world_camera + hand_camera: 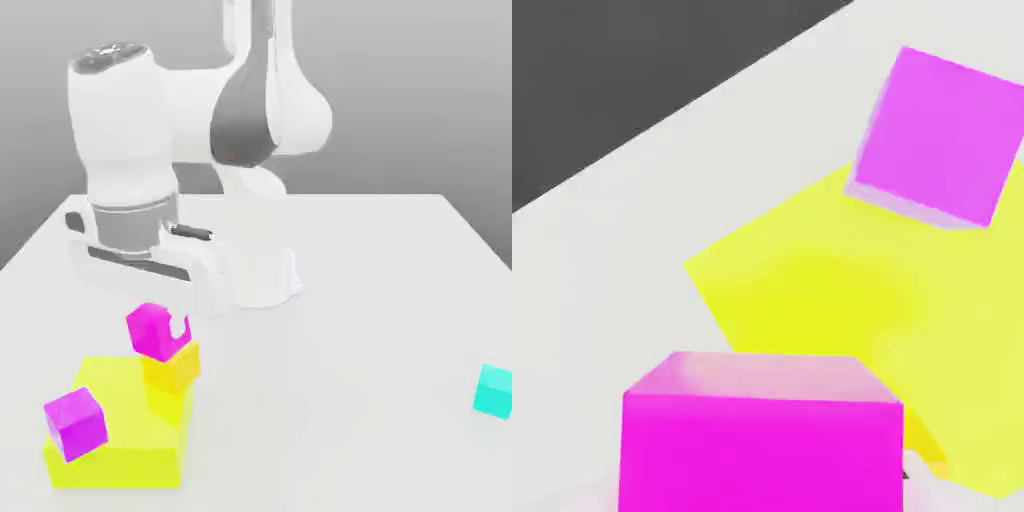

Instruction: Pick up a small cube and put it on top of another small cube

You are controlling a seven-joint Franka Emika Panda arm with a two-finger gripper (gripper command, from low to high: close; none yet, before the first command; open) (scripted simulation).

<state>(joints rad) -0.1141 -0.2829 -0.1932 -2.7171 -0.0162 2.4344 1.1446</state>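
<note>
A smooth, pale, matte table (pixel 370 320) spreads beneath a glossy white robot arm (pixel 130 130), its rounded housings broken by gray bands and a dark joint cover. The arm bends over the exterior view's left side, where its gripper (pixel 168 320) grips the small magenta cube (pixel 158 332), jaws closed on its sides.

Below lies a broad, low lime-yellow block (pixel 130 425), flat-topped, square-edged and plain. A violet cube (pixel 76 424), smooth-faced and sharp-cornered, sits askew at the block's near left corner in the exterior view, covering part of it; whether it rests wholly on top cannot be told.

The magenta cube, flat-sided and evenly colored, is tilted in the exterior view, just above the orange-yellow cube (pixel 172 368) and hiding part of its top. Whether the two touch cannot be made out. The plain orange-yellow cube appears at the block's far right corner in the exterior view, its exact footing unclear. Well apart, toward the exterior view's right edge, a smooth cyan cube (pixel 494 391) stands on the table.
</note>
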